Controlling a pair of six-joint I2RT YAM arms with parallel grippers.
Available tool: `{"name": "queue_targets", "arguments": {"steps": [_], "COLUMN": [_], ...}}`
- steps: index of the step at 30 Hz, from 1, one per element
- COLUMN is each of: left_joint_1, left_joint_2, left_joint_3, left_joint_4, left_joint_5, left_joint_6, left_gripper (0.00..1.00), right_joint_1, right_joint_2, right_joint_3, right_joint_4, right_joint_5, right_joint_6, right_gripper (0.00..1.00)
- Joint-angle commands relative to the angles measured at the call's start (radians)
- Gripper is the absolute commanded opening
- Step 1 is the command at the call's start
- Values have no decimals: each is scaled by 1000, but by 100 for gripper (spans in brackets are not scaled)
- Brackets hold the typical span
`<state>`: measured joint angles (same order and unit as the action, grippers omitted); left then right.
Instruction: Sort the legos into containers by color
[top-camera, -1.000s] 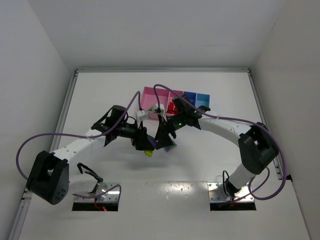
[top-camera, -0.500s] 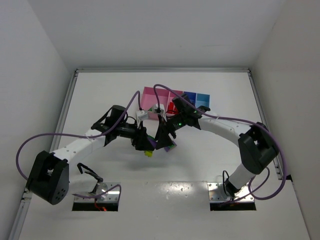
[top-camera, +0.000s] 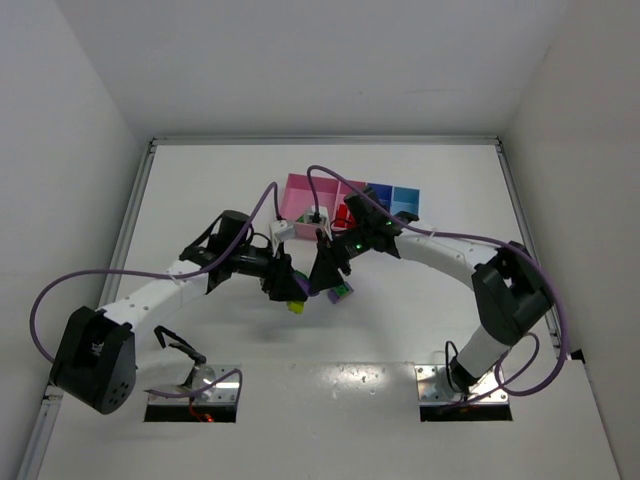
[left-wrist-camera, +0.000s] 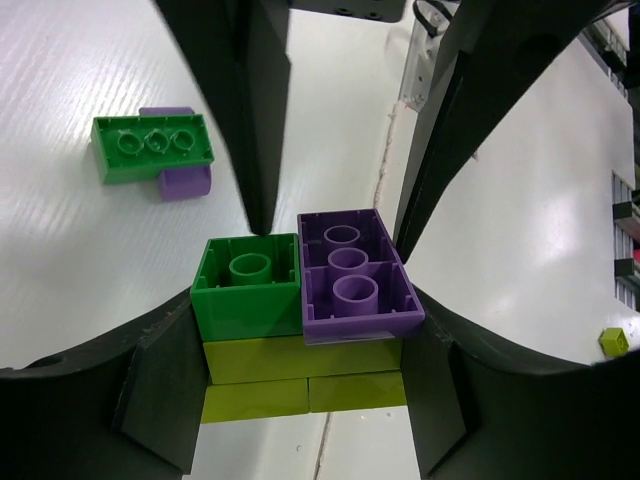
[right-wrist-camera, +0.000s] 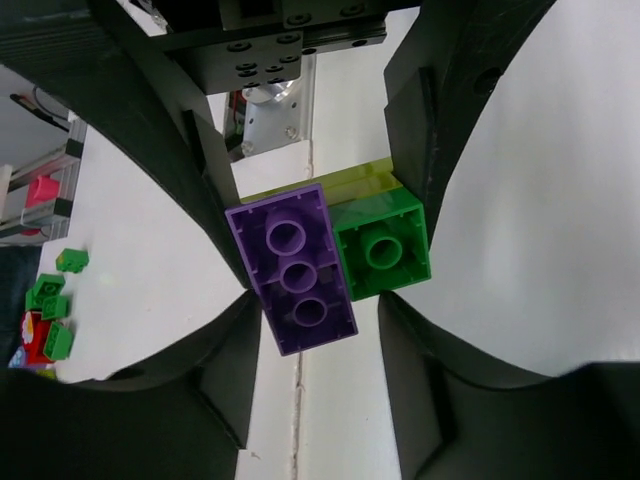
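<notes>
Left pincer (left-wrist-camera: 305, 385) holds lego stack (left-wrist-camera: 303, 325); right pincer (right-wrist-camera: 315, 300) seemingly clamps purple brick (right-wrist-camera: 292, 268).

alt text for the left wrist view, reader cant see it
The left gripper's fingers clamp a stack of plastic toy bricks: a green single-stud brick beside a purple three-stud brick on yellow-green bricks. The right gripper reaches in from above, its fingers at the two top bricks. On the white table lies a green three-stud brick over a purple one.

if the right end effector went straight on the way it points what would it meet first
Most likely the purple brick between its fingers, beside the green brick on the yellow-green brick the left end effector holds; depth is unclear.
</notes>
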<state>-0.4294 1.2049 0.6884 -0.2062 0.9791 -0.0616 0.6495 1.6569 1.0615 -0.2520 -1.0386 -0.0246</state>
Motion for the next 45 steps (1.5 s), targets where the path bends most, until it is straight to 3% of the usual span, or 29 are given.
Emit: {"name": "queue_targets", "arguments": {"steps": [1,2,8,11,19,33,37,45], "left_joint_1": [11,11,11,11,11,11,11,11], "left_joint_2": [-34,-34,-44,-44,-80,-90,-90,-70], "left_joint_3": [11,11,2,-7,-47,-75,-66,-44], "left_joint_4": [76,85,103,103,122,122,122,122], "left_joint_5": [66,66,66,56,29,10,21,75], "left_joint_6": [14,14,5,5,5,5,5,-13], "left_gripper": [47,47,45,45,45,45,45,45], "right_joint_1": [19,19,19,9,-57,-217,-174,-116], "right_joint_2": [20,29,29,29,-23,-103,-68,-59], "right_joint_3": [14,23,32,41,23,-18,40,31], "right_joint_4": [30,30,0,0,22,146,-26,-26], "right_joint_5": [-26,-37,-58,-77,-77,-104,-104,-132], "right_joint_6": [-15,-15,-28,-28,-17,87,-6,-5], "right_gripper": [45,37,12,6,0,0,47,74]}}
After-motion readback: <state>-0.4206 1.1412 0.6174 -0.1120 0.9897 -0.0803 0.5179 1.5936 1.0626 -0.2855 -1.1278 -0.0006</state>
